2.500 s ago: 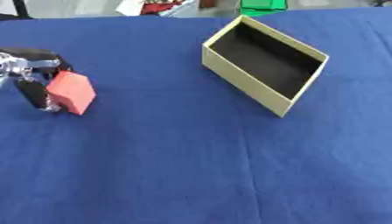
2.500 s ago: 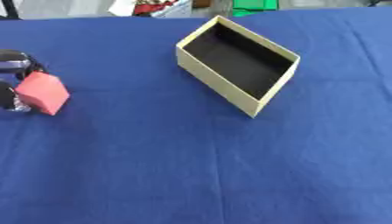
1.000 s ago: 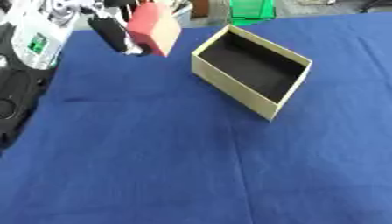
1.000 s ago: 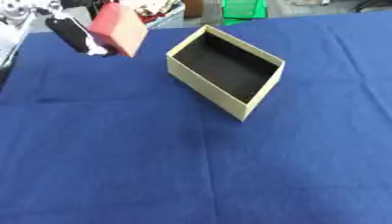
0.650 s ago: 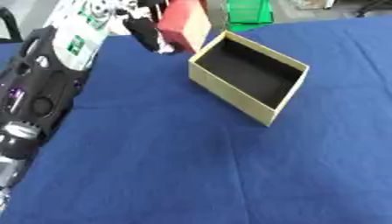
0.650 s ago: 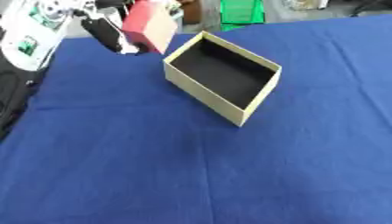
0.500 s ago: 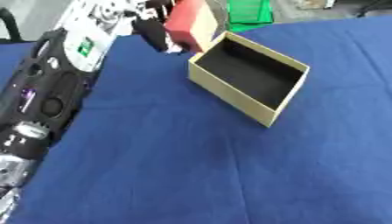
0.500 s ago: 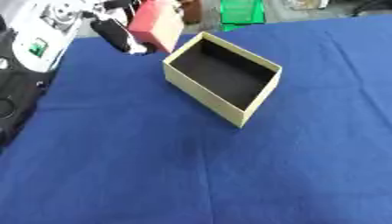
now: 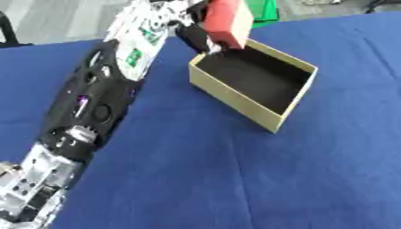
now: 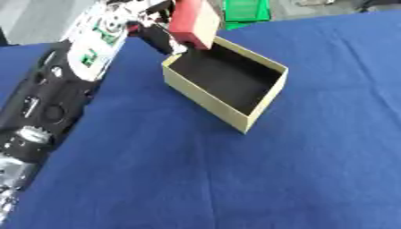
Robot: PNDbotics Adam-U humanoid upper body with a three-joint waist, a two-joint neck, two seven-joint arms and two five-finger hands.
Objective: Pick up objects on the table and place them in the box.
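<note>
My left hand (image 9: 197, 36) is shut on a red block (image 9: 226, 22) with a tan side face. It holds the block in the air over the far left corner of the open tan box (image 9: 252, 104). The box has a black inside and lies askew on the blue table (image 9: 235, 179); nothing shows inside it. My left arm stretches up from the lower left across the cloth. My right hand shows in no view.
A green object (image 10: 246, 10) stands beyond the table's far edge behind the box. Blue cloth stretches to the right of the box and in front of it.
My left hand has carried the red block from the table's left side up and rightward to above the box's far corner. The arm now reaches far across the view.
</note>
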